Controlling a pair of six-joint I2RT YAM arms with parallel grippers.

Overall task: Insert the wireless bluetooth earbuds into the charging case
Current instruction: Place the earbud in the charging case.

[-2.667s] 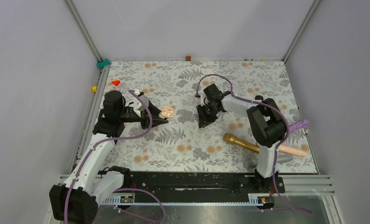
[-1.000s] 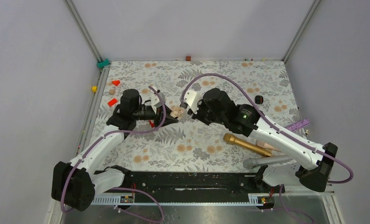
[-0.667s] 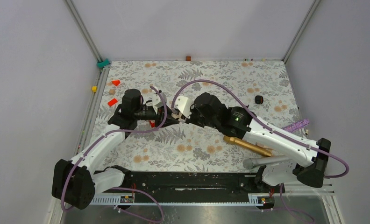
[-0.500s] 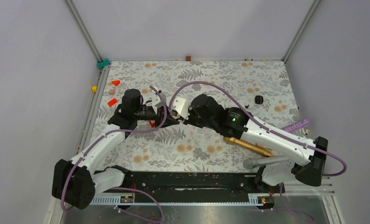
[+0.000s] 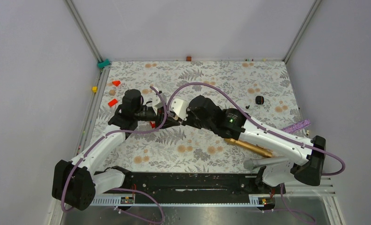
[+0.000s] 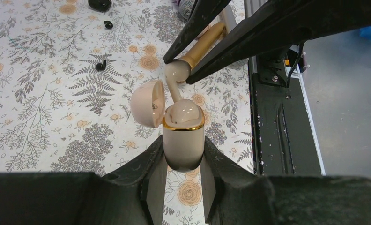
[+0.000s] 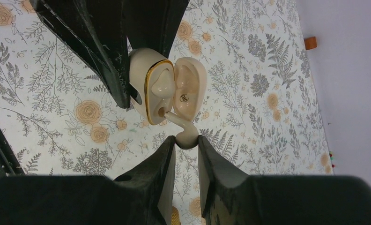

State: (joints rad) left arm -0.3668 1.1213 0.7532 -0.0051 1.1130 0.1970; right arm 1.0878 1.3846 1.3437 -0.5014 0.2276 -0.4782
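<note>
My left gripper (image 6: pixel 183 164) is shut on a cream charging case (image 6: pixel 183 136) with a gold rim, its lid (image 6: pixel 148 103) hinged open. One pale earbud (image 6: pixel 186 110) sits in the case. My right gripper (image 7: pixel 187 140) is shut on a second pale earbud (image 7: pixel 186 137), its stem tip at the case's empty slot (image 7: pixel 161 112). The case also shows in the right wrist view (image 7: pixel 148 89). In the top view the two grippers meet at mid-table (image 5: pixel 176 119). Two small black earbuds (image 6: pixel 100 65) (image 6: pixel 108 24) lie on the cloth.
A gold and pink microphone (image 5: pixel 249 146) lies under the right arm. A black case (image 5: pixel 259 99) sits at the right, also in the left wrist view (image 6: pixel 99 4). Red triangular bits (image 5: pixel 112 102) (image 5: pixel 116 83) lie at the left. A purple strip (image 5: pixel 298 125) lies at the right edge.
My right arm has swung left from mid-table with the pale earbud, bringing it up to the open case. My left gripper moved right earlier and now holds the case still.
</note>
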